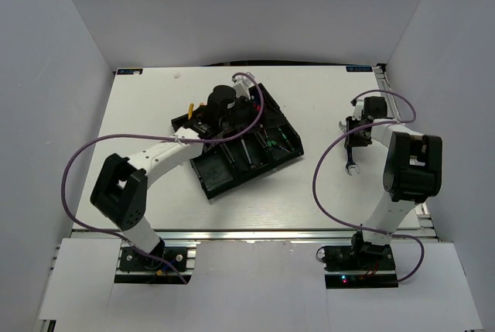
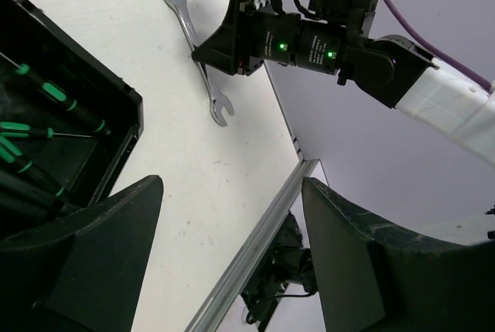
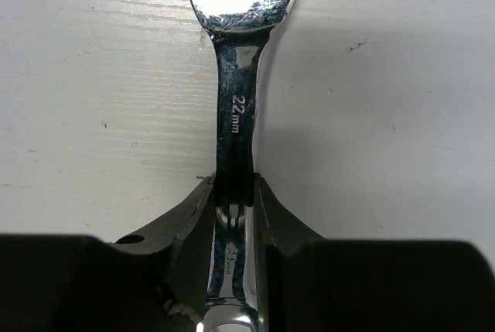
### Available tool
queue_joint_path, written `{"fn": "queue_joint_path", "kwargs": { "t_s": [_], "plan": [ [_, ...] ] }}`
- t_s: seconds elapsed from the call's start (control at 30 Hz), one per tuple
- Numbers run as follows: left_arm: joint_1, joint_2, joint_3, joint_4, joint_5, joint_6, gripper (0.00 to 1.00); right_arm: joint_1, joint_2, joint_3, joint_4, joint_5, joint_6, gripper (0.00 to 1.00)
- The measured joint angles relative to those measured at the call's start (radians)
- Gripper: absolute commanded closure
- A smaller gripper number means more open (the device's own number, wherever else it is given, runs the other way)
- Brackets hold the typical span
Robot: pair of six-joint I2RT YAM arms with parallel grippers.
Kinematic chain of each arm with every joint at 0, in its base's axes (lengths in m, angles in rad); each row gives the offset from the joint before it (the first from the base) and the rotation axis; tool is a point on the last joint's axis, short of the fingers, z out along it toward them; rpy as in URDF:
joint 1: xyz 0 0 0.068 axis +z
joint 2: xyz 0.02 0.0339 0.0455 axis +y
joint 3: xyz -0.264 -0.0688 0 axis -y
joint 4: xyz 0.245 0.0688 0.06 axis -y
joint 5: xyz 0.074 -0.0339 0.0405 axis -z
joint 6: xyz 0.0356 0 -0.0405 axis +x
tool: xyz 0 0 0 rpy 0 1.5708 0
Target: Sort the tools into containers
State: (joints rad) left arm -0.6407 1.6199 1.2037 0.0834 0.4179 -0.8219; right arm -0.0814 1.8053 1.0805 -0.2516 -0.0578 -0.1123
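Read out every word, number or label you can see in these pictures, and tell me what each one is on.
"22mm": stamped on the shank of the silver wrench, seen in the right wrist view.
More stamped marks lower on that shank, between the fingers of the right claw: too blurred to read.
Top and left wrist views: no text that can be read.

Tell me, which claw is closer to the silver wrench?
Right. The right claw clamps the silver wrench by its shaft; the left claw hangs open over the black tray, well away.
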Motion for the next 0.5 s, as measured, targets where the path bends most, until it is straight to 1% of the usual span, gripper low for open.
{"fn": "queue_joint_path", "kwargs": {
  "t_s": [0.23, 0.5],
  "plan": [
    [-0.022, 0.126, 0.081, 0.024, 0.061, -0.042, 0.17, -0.027, -0.021, -0.021, 0.012, -0.097, 0.002, 1.00],
    [-0.038, 0.220, 0.167, 0.047, 0.109, -0.097, 0.17, -0.041, -0.082, -0.038, 0.020, -0.211, 0.045, 1.00]
  ]
}}
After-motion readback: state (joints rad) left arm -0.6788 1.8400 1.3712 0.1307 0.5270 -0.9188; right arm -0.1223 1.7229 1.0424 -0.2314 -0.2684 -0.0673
